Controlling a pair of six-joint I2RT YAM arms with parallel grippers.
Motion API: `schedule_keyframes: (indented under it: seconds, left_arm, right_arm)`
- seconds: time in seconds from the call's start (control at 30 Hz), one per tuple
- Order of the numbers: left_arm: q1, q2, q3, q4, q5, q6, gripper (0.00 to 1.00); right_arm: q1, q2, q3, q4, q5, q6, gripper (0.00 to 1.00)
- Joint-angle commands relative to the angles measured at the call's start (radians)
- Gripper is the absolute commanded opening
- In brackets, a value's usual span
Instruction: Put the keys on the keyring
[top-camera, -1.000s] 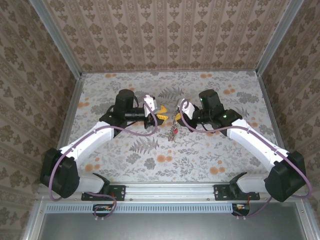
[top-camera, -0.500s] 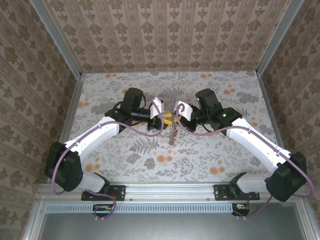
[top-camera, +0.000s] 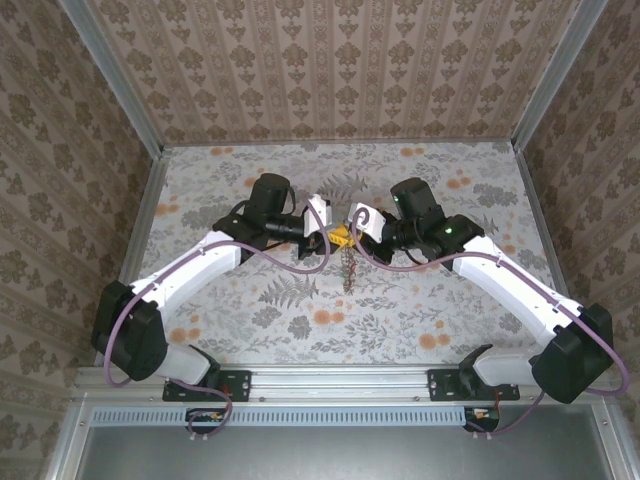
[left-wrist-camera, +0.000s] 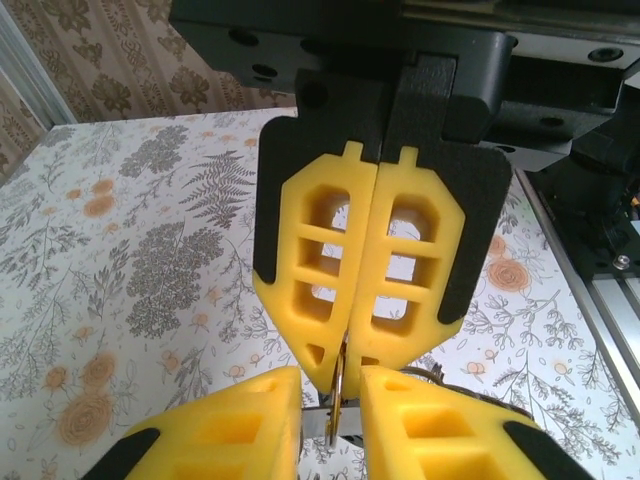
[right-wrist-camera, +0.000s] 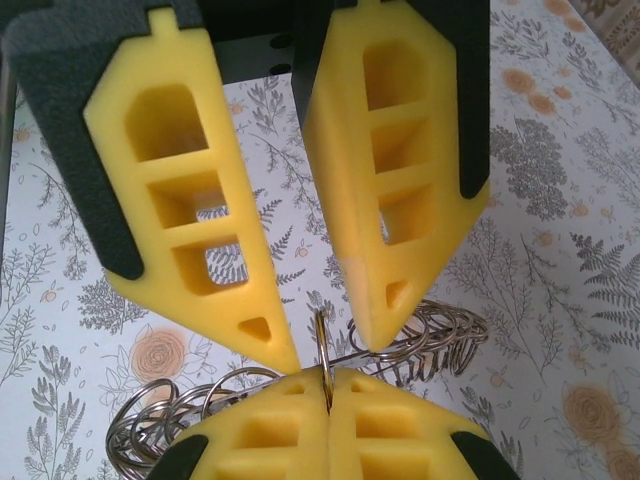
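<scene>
Two white-and-black robot arms meet nose to nose above the middle of the floral-print table (top-camera: 420, 320), one reaching in from 8 o'clock and the other from 4 o'clock. The right gripper (right-wrist-camera: 328, 385) has its yellow foam fingers pressed flat together on a thin brass-coloured loop (right-wrist-camera: 322, 350), which stands edge-on out of the pinch. The left gripper (left-wrist-camera: 331, 400) faces it with fingers a narrow gap apart, one tip on each side of that loop. Whether either tip touches the metal cannot be told. The grey wire keyring with its looped, scalloped rim (right-wrist-camera: 430, 335) fans out at 3 and 9 o'clock of the pinch, held off the table behind the right fingers. The tiny keys with coloured heads (top-camera: 348, 268) show from above as a short reddish cluster dangling toward 6 o'clock just below the two grippers, too small to count. The step in hand looks like a two-handed threading: one side holds the ring steady while the other takes hold beside it. The next move probably calls for the left fingers to nip the loop squarely, without twisting it out of the right-hand pinch, so a key can be worked around the wire.
</scene>
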Motion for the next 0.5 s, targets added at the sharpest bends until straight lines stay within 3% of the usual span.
schedule_keyframes:
  seconds: [0.0, 0.47]
  left_arm:
    - [-0.006, 0.017, 0.021, -0.020, 0.000, 0.025, 0.17]
    - [-0.005, 0.006, -0.002, -0.016, -0.049, 0.029, 0.25]
  right_arm:
    - [0.005, -0.030, 0.026, 0.048, -0.054, 0.018, 0.00]
    - [0.002, -0.044, 0.006, 0.078, -0.062, 0.035, 0.00]
